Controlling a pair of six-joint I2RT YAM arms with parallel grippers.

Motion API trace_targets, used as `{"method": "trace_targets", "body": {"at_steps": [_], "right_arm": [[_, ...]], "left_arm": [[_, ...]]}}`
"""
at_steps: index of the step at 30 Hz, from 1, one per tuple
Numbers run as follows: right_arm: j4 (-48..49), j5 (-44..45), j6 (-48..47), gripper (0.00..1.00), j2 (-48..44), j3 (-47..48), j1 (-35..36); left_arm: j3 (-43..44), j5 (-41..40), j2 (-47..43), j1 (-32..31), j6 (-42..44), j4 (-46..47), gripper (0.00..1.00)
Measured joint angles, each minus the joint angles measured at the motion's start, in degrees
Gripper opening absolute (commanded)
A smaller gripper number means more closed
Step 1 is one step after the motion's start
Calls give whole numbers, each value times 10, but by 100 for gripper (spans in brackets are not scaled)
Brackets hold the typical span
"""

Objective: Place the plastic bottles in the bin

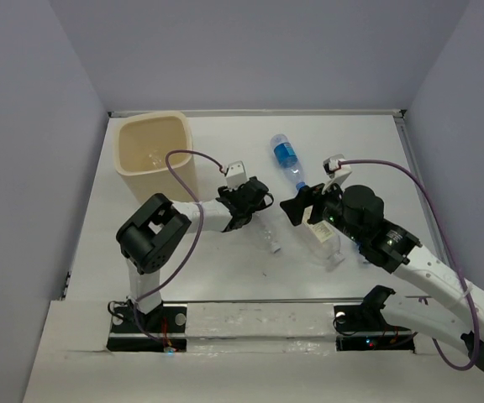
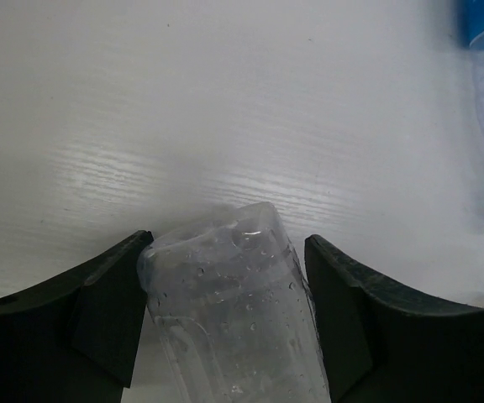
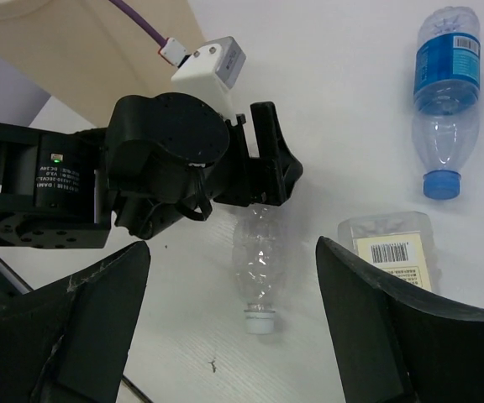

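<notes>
The left gripper (image 2: 225,311), jaws apart, straddles a clear ribbed plastic bottle (image 3: 257,264) right of the cream tapered plastic bin (image 1: 154,154); the right gripper (image 3: 229,327) gapes open.

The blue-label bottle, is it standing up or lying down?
Lying down: the blue-label bottle rests on its side on the table, cap on.

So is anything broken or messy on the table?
Nothing looks broken or spilled. Three bottles just lie on their sides: the blue-labelled bottle, the white-labelled bottle, and a plain clear bottle between the left end effector's fingers, with droplets inside it.
</notes>
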Motion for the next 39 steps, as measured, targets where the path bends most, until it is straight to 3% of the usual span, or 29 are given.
{"method": "trace_targets", "body": {"at_steps": [1,5,11,14,19,23,26,32,35,39], "right_arm": [[0,-1,0,85,0,0,0],[0,-2,-1,84,0,0,0],[0,6,-8,84,-13,0,0],[1,23,-16,83,-23,0,0],[7,44,-29,83,-30,0,0],[16,44,-32,82,-30,0,0],[27,37,-32,82,-24,0,0],[43,-13,-30,82,-10,0,0],[56,-35,-30,82,-10,0,0],[63,-49,-30,82,-10,0,0]], "left_arm": [[0,4,0,0,3,9,63],[0,13,0,0,9,21,51],[-2,37,-31,-2,31,25,44],[-5,48,-98,-5,51,18,43],[3,42,-296,-9,111,17,43],[76,3,-407,6,180,-7,43],[130,-28,-447,50,232,-15,44],[167,-129,-471,210,360,8,45],[163,-160,-442,314,396,30,45],[179,-188,-376,381,421,43,44]]}}
